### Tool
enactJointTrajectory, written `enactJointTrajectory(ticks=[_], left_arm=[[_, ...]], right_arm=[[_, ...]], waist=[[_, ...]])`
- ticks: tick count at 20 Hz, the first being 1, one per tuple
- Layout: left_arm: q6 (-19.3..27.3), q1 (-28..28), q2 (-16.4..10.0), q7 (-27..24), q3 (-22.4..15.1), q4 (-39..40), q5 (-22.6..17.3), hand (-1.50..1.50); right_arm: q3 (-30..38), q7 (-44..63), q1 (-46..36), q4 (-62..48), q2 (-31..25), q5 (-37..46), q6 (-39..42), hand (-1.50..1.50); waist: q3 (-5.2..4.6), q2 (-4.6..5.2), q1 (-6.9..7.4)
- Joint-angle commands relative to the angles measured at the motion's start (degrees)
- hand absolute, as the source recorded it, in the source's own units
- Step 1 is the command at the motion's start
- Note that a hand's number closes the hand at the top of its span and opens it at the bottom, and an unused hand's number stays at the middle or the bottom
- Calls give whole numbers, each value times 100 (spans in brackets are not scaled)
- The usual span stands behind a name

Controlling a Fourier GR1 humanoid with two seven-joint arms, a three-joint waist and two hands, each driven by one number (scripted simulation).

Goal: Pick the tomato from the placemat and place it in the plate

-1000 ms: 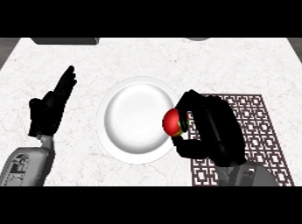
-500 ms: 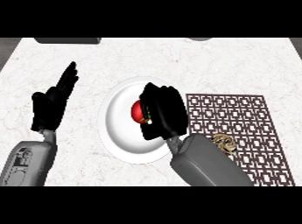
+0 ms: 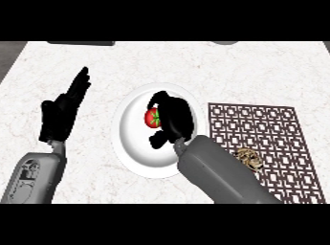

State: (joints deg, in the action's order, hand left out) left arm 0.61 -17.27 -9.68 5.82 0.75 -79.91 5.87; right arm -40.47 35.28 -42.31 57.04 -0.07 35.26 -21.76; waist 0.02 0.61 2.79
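**Tomato let go in the plate**

The right hand [image 3: 177, 117] sits above the middle of the white plate [image 3: 135, 154], its grey forearm coming in from 5 o'clock and crossing the plate's lower right rim. Its black fingers are opening round the tomato [image 3: 152, 117]: they arch over the fruit at 12 o'clock, and the thumb lies below it at 6 o'clock. The tomato shows as a red patch with a green stem spot on the hand's 9 o'clock side, the rest hidden by the palm. It lies inside the plate's outline, a little above the plate's centre.

The plate rests on the pale marbled table [image 3: 195, 67], near the middle of the view. Just beside it at 3 o'clock lies the placemat [image 3: 266, 125], a dark brown lattice, with a narrow strip of table between the two. A small tan, mottled thing [image 3: 249, 159] lies on the placemat toward its lower left part, next to the right forearm.

The left hand [image 3: 60, 115] is at 9 o'clock from the plate and apart from it. It is open and holds nothing, its fingers straight and pointing toward 1 o'clock. Its forearm rises from the view's lower left.
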Motion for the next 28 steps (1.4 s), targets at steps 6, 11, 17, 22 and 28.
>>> enactJointTrajectory(ticks=[6,11,17,22,28], left_arm=[[42,-98,64,-55,21,86,47,0],[88,123,98,92,-28,-199,76,0],[62,405,-42,-339,220,-35,17,0],[-8,305,-87,107,279,-320,-82,0],[-47,369,-101,180,234,-439,41,0]], right_arm=[[-91,-1284,-396,-531,7,-1918,-1201,-150],[332,-1780,-124,-173,7,-2400,-2192,-150],[1034,-1942,825,986,-527,-2462,-2297,-150],[1457,-2233,1862,2372,-1360,-2901,-1789,-150],[2193,-2788,2684,2913,-2089,-3427,-729,-150]], waist=[[6,31,25],[7,-22,-76],[-1,-72,-340],[0,-83,-362],[-1,-67,-302]])
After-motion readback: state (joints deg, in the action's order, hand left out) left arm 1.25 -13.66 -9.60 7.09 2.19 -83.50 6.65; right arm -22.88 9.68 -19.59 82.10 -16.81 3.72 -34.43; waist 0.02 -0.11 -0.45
